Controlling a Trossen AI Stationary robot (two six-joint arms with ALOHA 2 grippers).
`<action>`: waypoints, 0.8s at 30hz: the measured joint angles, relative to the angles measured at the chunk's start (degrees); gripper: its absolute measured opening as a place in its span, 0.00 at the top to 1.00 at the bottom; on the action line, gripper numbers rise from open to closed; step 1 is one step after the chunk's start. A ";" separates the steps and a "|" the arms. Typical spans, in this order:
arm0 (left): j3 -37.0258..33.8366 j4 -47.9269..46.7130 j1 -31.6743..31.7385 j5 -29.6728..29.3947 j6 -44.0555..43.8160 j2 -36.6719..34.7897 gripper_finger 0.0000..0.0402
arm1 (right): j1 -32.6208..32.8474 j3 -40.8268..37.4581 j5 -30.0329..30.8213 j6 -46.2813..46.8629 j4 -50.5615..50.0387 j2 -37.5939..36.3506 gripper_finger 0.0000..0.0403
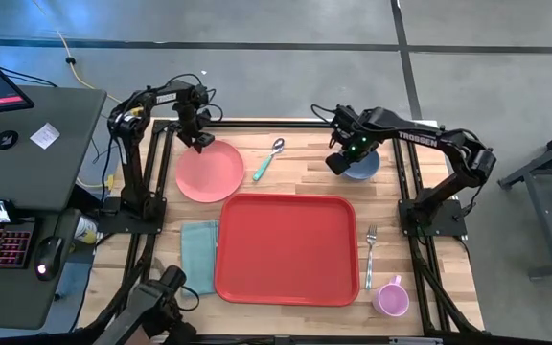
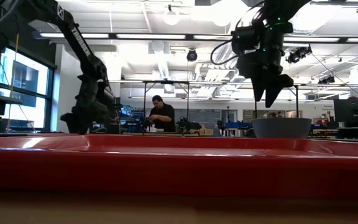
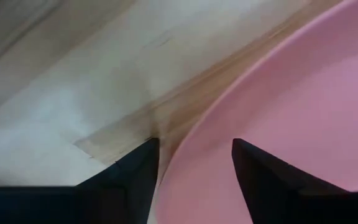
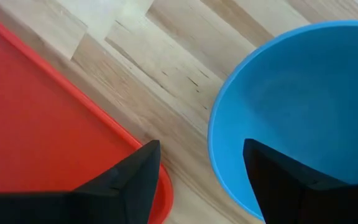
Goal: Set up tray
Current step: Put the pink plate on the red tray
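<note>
A: What is seen of the setting?

B: A wooden worktop is seen from above, set on a grey floor, with a workshop behind it in which a person is occupied well away from the arms.

A: Where is the tray found?

B: The tray is laid flat at the middle of the worktop, nothing resting on it. It is judged stiff, light for its size and rather slick, so the low raised rim would best be taken, ideally at two opposite edges.

A: What else is laid out?

B: A pink plate is placed near the tray's far left corner, a teal napkin just beside its left edge, a blue bowl past its far right corner. A fork is laid along the right edge, a spoon between plate and bowl, and a small pink mug at the near right.

A: And the arms?

B: The left gripper is held low over the plate's rim, jaws parted astride it, nothing clamped. The right gripper is poised above the bowl's rim, jaws spread and empty.
</note>
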 joint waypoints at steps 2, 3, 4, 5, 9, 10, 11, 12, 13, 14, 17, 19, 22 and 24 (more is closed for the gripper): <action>0.53 -0.27 -0.02 0.61 1.00 0.15 0.48 | 0.02 0.00 0.27 0.00 0.06 -0.02 0.46; 0.77 -0.26 -0.02 0.69 1.12 0.19 0.51 | 0.02 0.00 0.56 0.00 0.19 -0.02 0.46; 1.06 -0.29 0.02 0.90 1.14 0.21 0.55 | 0.02 0.00 1.06 -0.06 0.31 -0.02 0.46; 1.41 -0.56 0.02 0.91 1.12 0.22 0.59 | 0.02 0.00 1.65 -0.18 0.31 -0.02 0.46; 1.92 -1.85 0.07 0.29 1.79 0.16 0.80 | -0.03 0.00 3.21 -0.20 0.30 -0.02 0.46; 2.03 -2.28 0.07 0.60 2.17 0.13 0.86 | -0.03 0.00 3.23 -0.18 0.30 -0.02 0.46; 2.18 -2.89 0.05 1.55 2.56 0.07 0.92 | -0.03 0.00 3.21 -0.18 0.28 -0.02 0.46; 2.28 -3.02 0.07 3.42 2.62 0.05 0.95 | -0.03 0.00 3.09 -0.22 0.28 -0.02 0.46; 2.30 -2.98 0.07 4.98 2.51 0.05 0.96 | -0.03 0.00 3.05 -0.27 0.27 -0.02 0.46; 2.30 -3.11 0.04 6.03 2.38 0.05 0.95 | -0.03 0.00 3.05 -0.34 0.28 -0.02 0.46; 2.30 -5.58 0.09 7.92 2.02 0.08 0.91 | -0.03 0.00 3.10 -0.45 0.39 -0.02 0.46; 2.30 -7.59 0.09 8.63 1.97 0.08 0.92 | -0.03 0.00 3.21 -0.77 0.39 -0.02 0.46; 2.31 -10.40 0.11 9.75 2.01 -0.23 0.96 | -0.03 0.00 3.37 -1.87 0.41 -0.02 0.46; 2.83 -11.65 0.50 10.19 1.98 -1.11 0.96 | -0.03 0.00 4.01 -1.95 0.41 -0.02 0.46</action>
